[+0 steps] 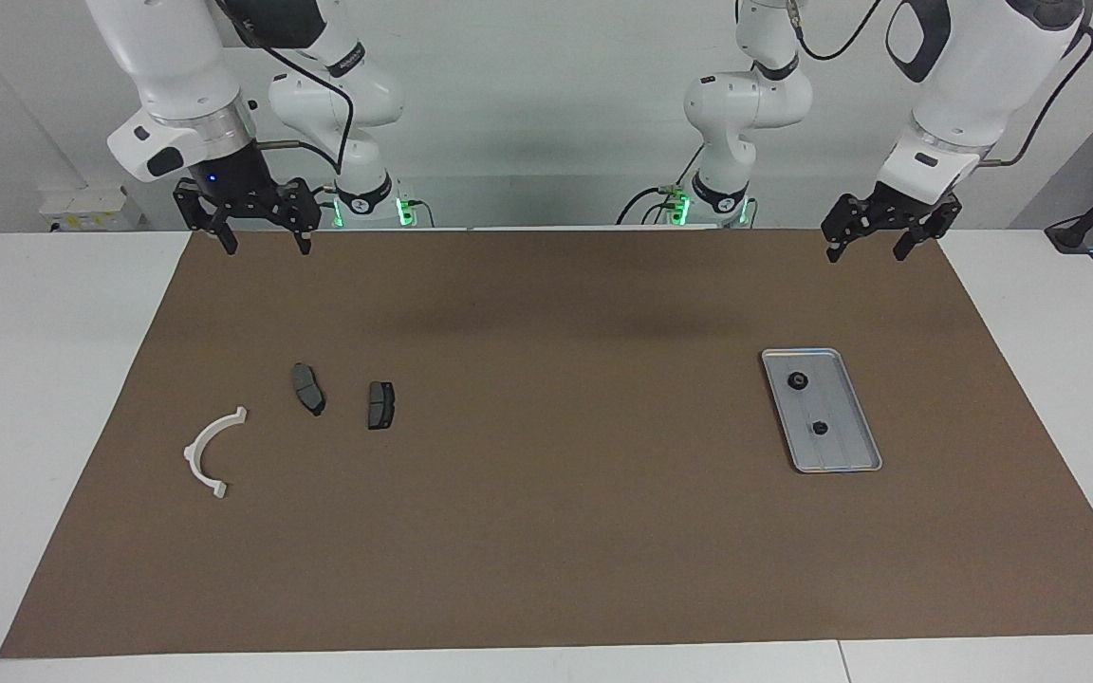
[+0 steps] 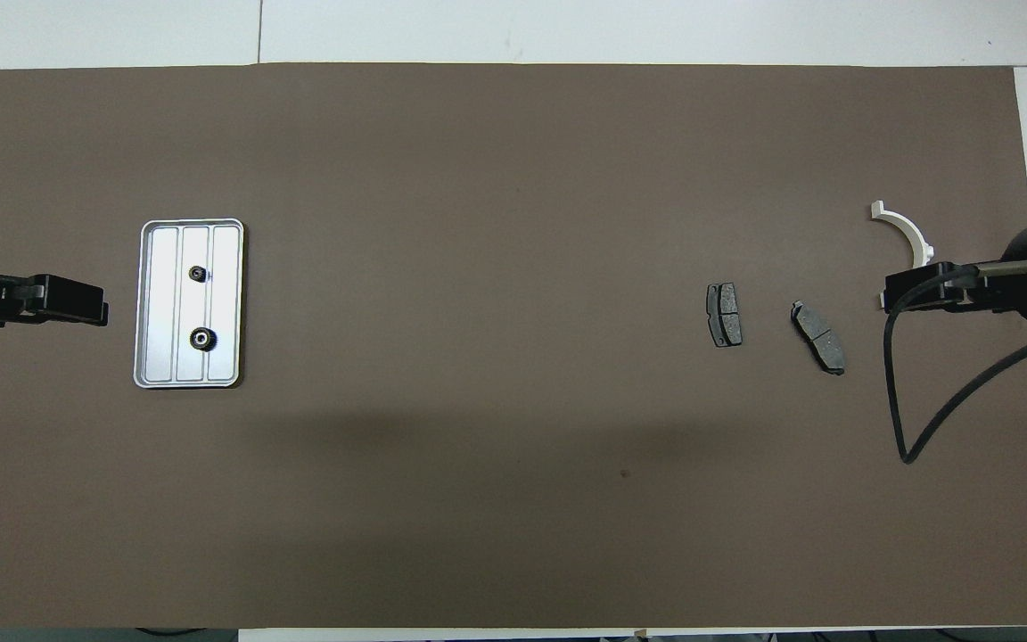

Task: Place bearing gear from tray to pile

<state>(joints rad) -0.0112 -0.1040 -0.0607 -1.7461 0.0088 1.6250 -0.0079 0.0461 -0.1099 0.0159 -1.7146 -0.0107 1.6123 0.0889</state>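
Nothing picked yet. Tray (image 1: 822,410) sits on the brown mat (image 1: 556,531) toward the left arm's end, w/ two small black gears inside: one gear (image 1: 797,381) nearer the robots, second gear (image 1: 819,428) farther, apart from each other and from the rim. In the facing view the tray is at approx 6 o'clock from the left gripper (image 1: 871,249), which hangs over the mat's edge by the robots, fingers spread wide, empty. Right gripper (image 1: 265,241) hangs likewise at its own end, fingers wide, empty; waits.

Pile is well apart from the tray, toward the right arm's end: white bracket (image 1: 213,450), pad (image 1: 308,388) and second pad (image 1: 380,405), the bracket at approx 7 o'clock from the pads.

Risks, as I judge: gears are tiny and low, so the fingers may hit the tray ridges or rim and shove the tray. An off-centre grip could flick a gear out. Long carry across the mat, so a weak pinch may drop it. A roundish gear could also roll when released.
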